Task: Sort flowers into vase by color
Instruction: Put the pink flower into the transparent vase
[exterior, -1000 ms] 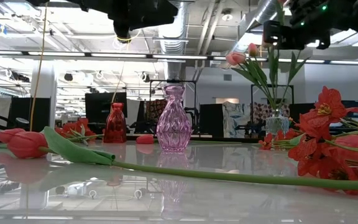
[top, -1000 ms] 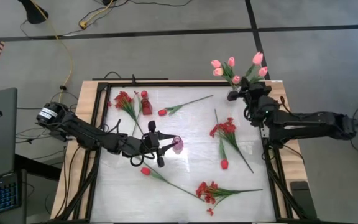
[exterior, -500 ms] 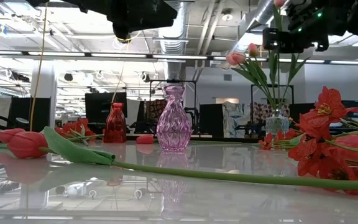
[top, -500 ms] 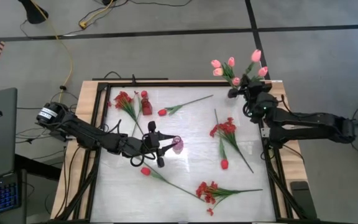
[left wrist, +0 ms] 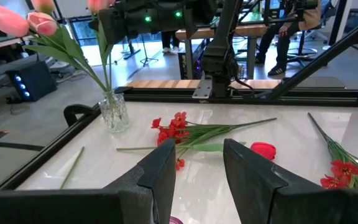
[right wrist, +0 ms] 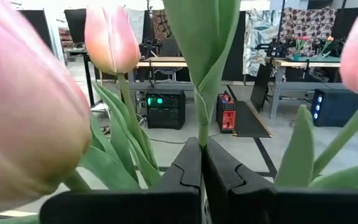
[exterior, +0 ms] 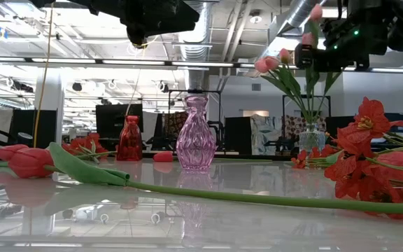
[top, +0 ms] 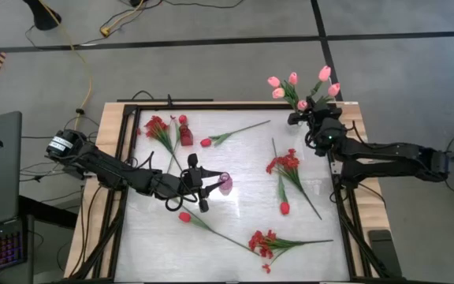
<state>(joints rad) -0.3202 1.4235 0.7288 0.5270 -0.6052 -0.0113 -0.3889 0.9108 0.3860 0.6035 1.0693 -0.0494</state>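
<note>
Vases: three; a pink vase (top: 225, 185) at centre, a red vase (top: 185, 136) at upper left, a clear vase (exterior: 312, 136) at upper right.
Pink tulips: six heads (top: 292, 78) at upper right of the high view, by the clear vase.
Red tulips: four lying on the table (top: 235, 229); one (top: 206, 143) near the red vase.
Red bunches: three; one (top: 284, 164) right of centre.
Left gripper (top: 203, 188): fingers apart above the pink vase.
Right gripper (right wrist: 201, 163): fingers pressed together on a pink tulip stem (right wrist: 202, 127); only the wrist view shows this grip.
Low view: shows the vases upright.
</note>
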